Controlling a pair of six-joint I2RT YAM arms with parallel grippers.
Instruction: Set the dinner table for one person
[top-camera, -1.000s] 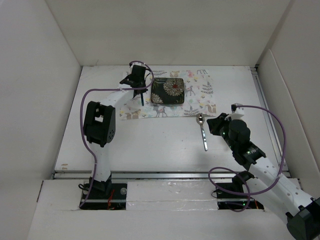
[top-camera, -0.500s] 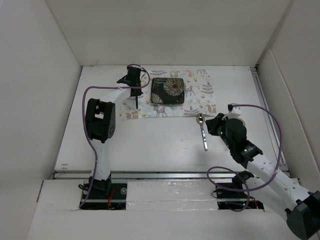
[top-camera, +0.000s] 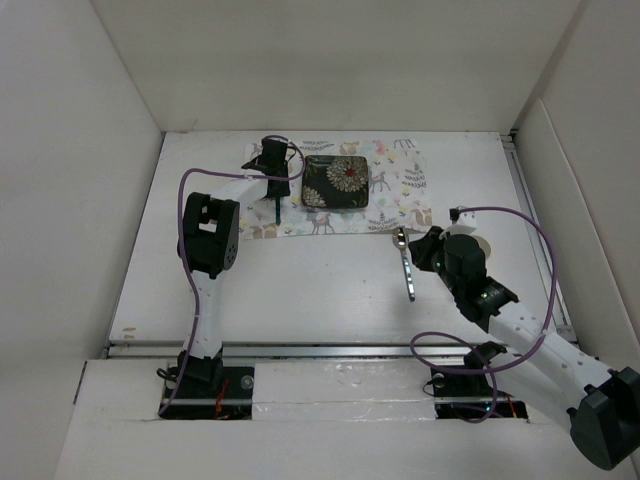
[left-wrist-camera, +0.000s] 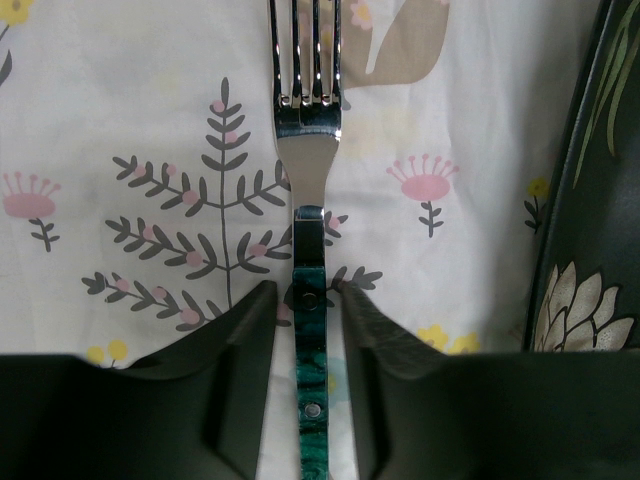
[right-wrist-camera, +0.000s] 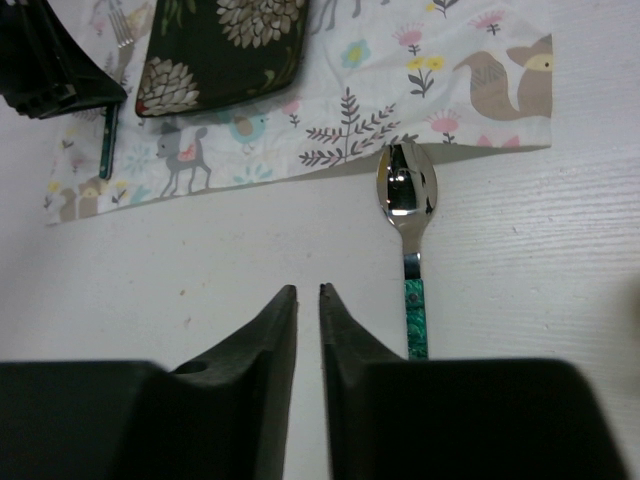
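The white dinner table (top-camera: 300, 290) carries a pastel animal-print placemat (top-camera: 400, 190) with a dark floral square plate (top-camera: 335, 182) on it. A fork with a green handle (left-wrist-camera: 308, 200) lies flat on the placemat just left of the plate. My left gripper (left-wrist-camera: 307, 290) straddles the fork's handle with its jaws a little apart and a thin gap on each side. A spoon with a green handle (right-wrist-camera: 410, 250) lies on the table, its bowl at the placemat's near edge. My right gripper (right-wrist-camera: 308, 292) hovers just right of the spoon, jaws nearly together and empty.
White walls enclose the table on the left, back and right. A metal rail (top-camera: 330, 347) runs along the near edge in front of the arm bases. Purple cables loop off both arms.
My left gripper shifted left, then back right, and now sits lined up over the fork beside the plate. My right gripper has crept slightly left, closer to the spoon.
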